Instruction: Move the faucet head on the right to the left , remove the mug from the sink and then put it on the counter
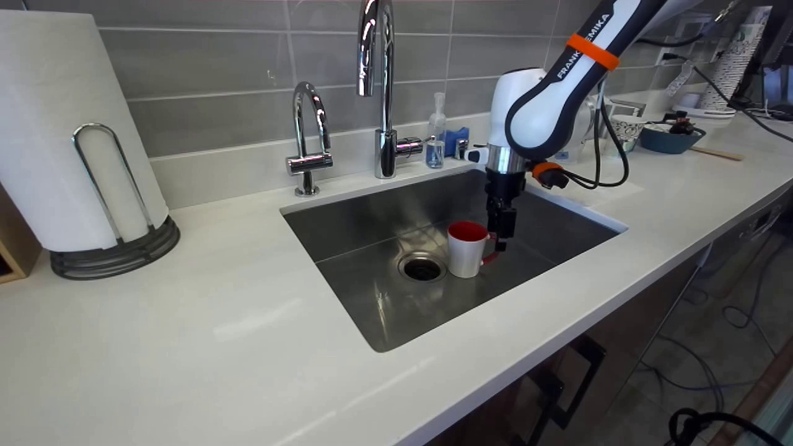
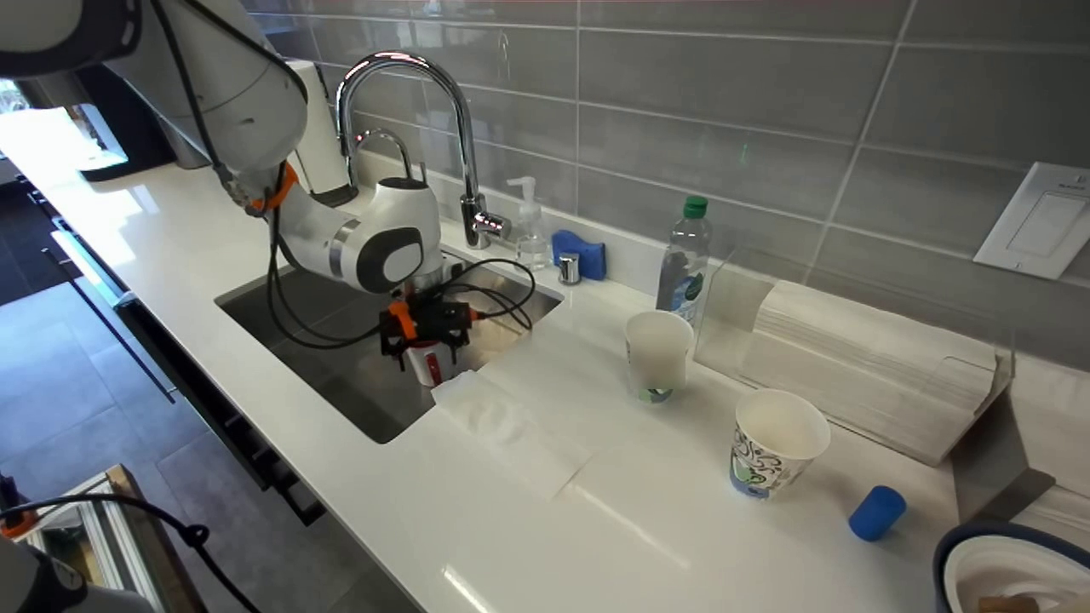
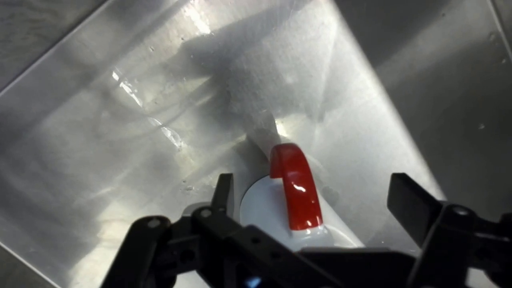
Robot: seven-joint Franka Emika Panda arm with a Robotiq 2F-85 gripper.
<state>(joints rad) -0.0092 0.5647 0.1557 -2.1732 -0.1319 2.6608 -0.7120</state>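
The mug (image 1: pixel 466 255), white outside with a red inside and red handle, stands upright in the steel sink (image 1: pixel 347 230), close to the drain. My gripper (image 1: pixel 500 236) reaches down into the basin on the handle side. In the wrist view the gripper (image 3: pixel 317 192) is open, with the red handle (image 3: pixel 300 188) between its fingers and apart from both; the black linkage hides part of the mug. The chrome faucet head (image 2: pixel 404 60) arches high behind the sink, its spout (image 1: pixel 365 62) hanging left of its column in that exterior view. White counter (image 1: pixel 198 347) surrounds the basin.
A shorter chrome tap (image 1: pixel 308 139) and a paper towel roll (image 1: pixel 68 136) stand left of the sink. Behind it are a soap pump (image 1: pixel 436 139) and blue sponge (image 2: pixel 579 254). Paper cups (image 2: pixel 779 443) and a green-capped bottle (image 2: pixel 684 260) occupy the counter on the far side.
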